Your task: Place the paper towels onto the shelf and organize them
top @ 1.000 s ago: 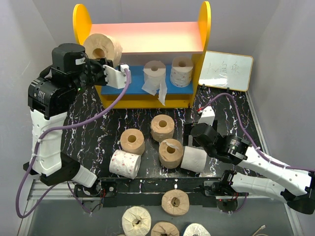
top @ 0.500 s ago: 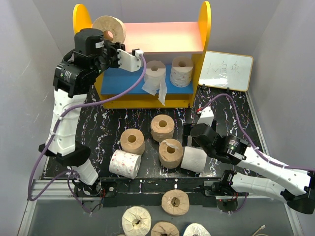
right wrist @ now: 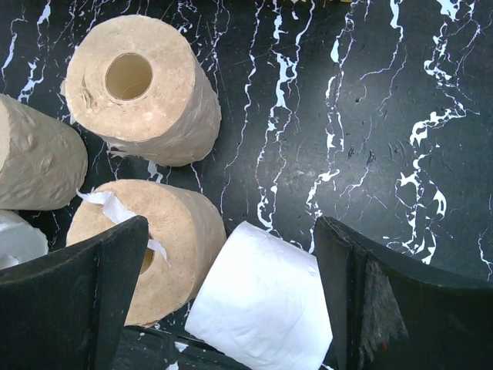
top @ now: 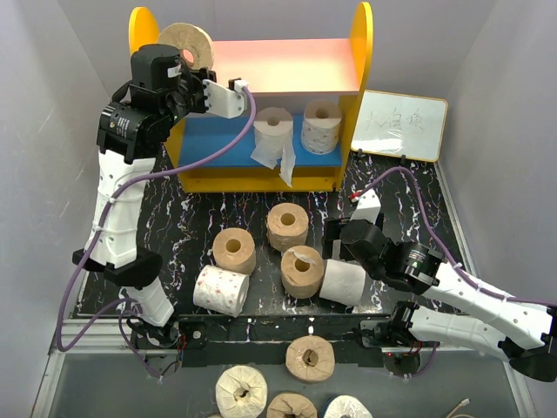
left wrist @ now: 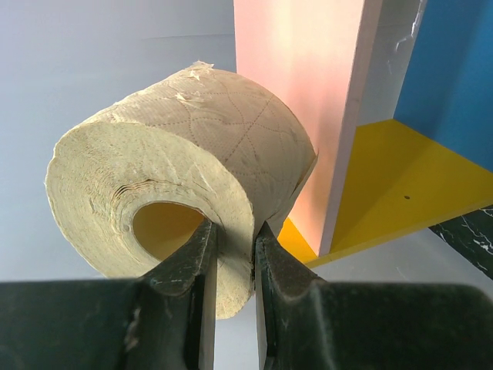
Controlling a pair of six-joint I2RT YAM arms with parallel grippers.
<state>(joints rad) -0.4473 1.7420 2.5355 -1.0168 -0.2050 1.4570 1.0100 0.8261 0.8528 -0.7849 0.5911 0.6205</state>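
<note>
My left gripper [top: 184, 64] is shut on a tan paper towel roll [top: 188, 42], one finger in its hollow core, holding it high at the shelf's left yellow panel [top: 144, 30] beside the pink upper board [top: 287, 65]. The left wrist view shows this roll [left wrist: 185, 169] pinched by the gripper [left wrist: 233, 247]. A white roll with a loose sheet [top: 272, 131] and a pink-dotted roll [top: 321, 126] stand on the blue lower board [top: 209, 144]. My right gripper [top: 334, 258] is open over a white roll [top: 344, 281], which also shows in the right wrist view [right wrist: 266, 301] between the fingers of the gripper [right wrist: 229, 239].
Three tan rolls [top: 288, 226] [top: 234, 251] [top: 302, 270] and two white rolls [top: 222, 290] lie on the black marbled table. A small white writing board [top: 405, 124] leans right of the shelf. Several more rolls [top: 310, 357] lie below the table's front edge.
My left arm has shifted the tan roll slightly at the top left corner of the shelf. The right arm has barely moved.
</note>
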